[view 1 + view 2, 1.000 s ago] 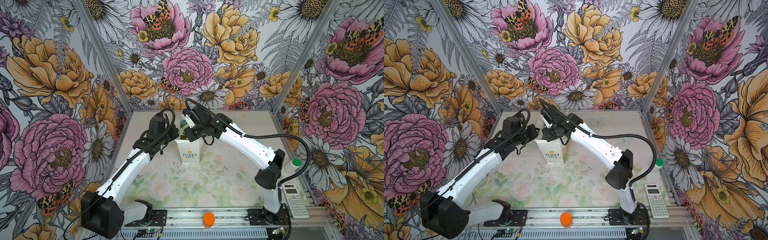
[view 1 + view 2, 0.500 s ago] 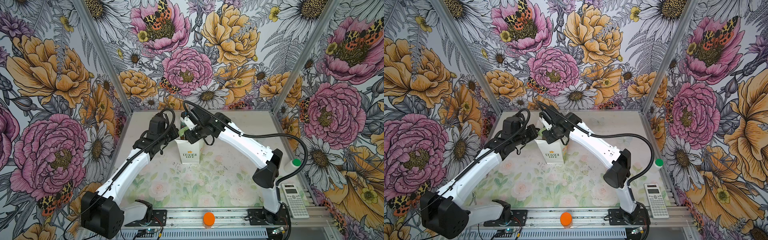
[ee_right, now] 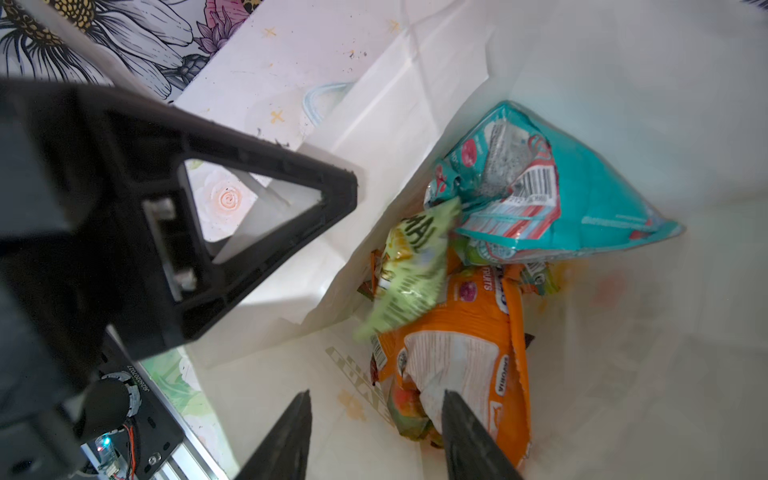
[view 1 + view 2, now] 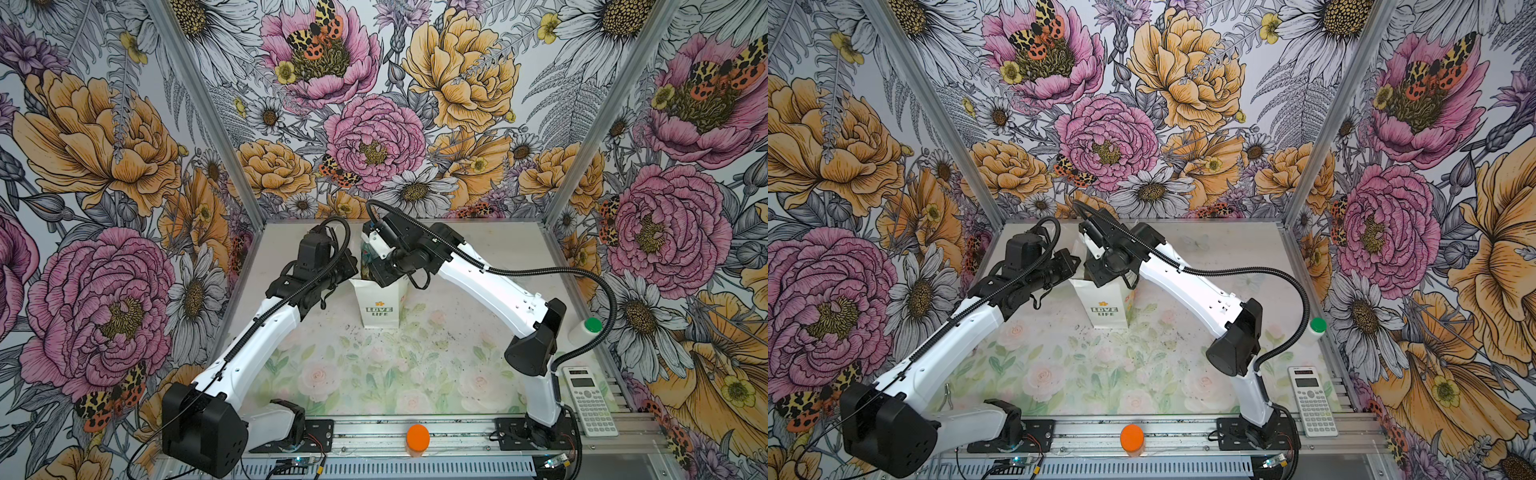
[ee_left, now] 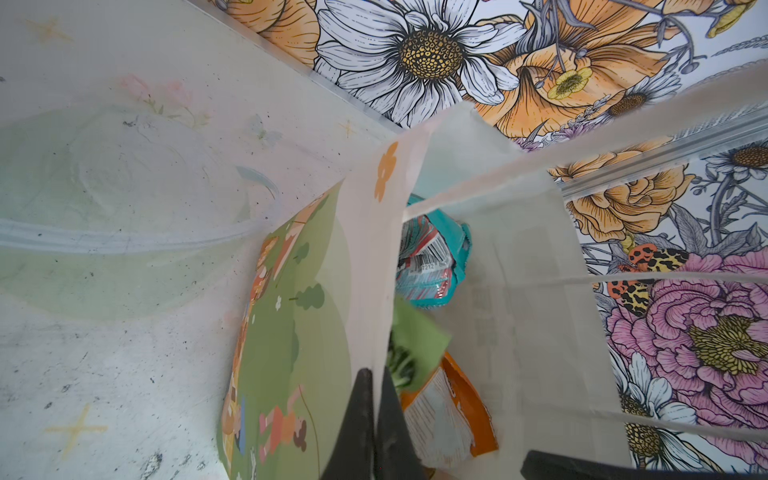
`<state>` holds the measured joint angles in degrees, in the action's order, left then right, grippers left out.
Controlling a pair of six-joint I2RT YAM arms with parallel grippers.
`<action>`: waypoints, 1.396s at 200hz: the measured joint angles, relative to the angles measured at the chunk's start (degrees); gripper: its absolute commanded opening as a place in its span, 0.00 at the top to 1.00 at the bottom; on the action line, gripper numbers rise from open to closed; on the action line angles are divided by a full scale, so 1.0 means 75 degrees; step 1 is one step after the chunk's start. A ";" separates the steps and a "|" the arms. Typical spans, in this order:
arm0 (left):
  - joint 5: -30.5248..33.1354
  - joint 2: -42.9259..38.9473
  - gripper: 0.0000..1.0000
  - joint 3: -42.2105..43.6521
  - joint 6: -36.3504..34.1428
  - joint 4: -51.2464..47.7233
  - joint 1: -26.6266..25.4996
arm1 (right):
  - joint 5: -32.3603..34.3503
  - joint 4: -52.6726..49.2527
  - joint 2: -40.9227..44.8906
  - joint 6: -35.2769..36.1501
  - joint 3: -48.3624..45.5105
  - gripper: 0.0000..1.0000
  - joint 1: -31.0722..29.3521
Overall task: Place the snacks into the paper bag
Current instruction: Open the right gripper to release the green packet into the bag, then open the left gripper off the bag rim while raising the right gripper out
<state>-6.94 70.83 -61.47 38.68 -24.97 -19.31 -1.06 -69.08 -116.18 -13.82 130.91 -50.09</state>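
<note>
Right end effector [image 3: 376,395], jaws apart over mid-frame bag [image 4: 380,309], should lift straight out; left end effector [image 5: 374,374] clamps rim, steadying.

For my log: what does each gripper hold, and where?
Left gripper pinches the paper bag at its top rim; right gripper is open, holding nothing.

Top views overlook all; wrist cameras look closely into the paper bag [image 3: 644,353]
</note>
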 measured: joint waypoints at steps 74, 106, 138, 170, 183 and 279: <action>0.0000 0.0000 0.89 0.0000 -0.0006 0.0006 0.0000 | 0.0169 -0.0023 0.0000 0.0055 0.0189 0.44 0.0000; 0.0000 -0.0003 0.85 0.0000 0.0000 0.0119 -0.0009 | 0.0201 -0.0052 0.0000 0.0064 0.0242 0.43 0.0000; 0.0000 -0.0009 0.79 0.0000 -0.0003 0.0119 -0.0023 | 0.0204 -0.0055 0.0000 0.0119 0.0277 0.43 0.0003; 0.0000 -0.0090 0.76 0.0000 -0.0003 0.0122 -0.0061 | 0.0242 -0.0067 0.0000 0.0146 0.0277 0.43 0.0003; 0.0000 -0.0137 0.75 0.0000 -0.0003 0.0125 -0.0061 | 0.0265 -0.0070 0.0000 0.0149 0.0277 0.42 0.0003; 0.0009 -0.0431 0.59 0.0000 -0.0146 0.0146 -0.0160 | 0.0396 -0.0073 0.0003 0.0178 0.0291 0.41 0.0003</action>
<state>-6.87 67.59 -61.47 37.58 -23.88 -20.51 1.91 -69.63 -116.16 -12.49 133.10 -50.06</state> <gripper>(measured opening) 0.404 0.586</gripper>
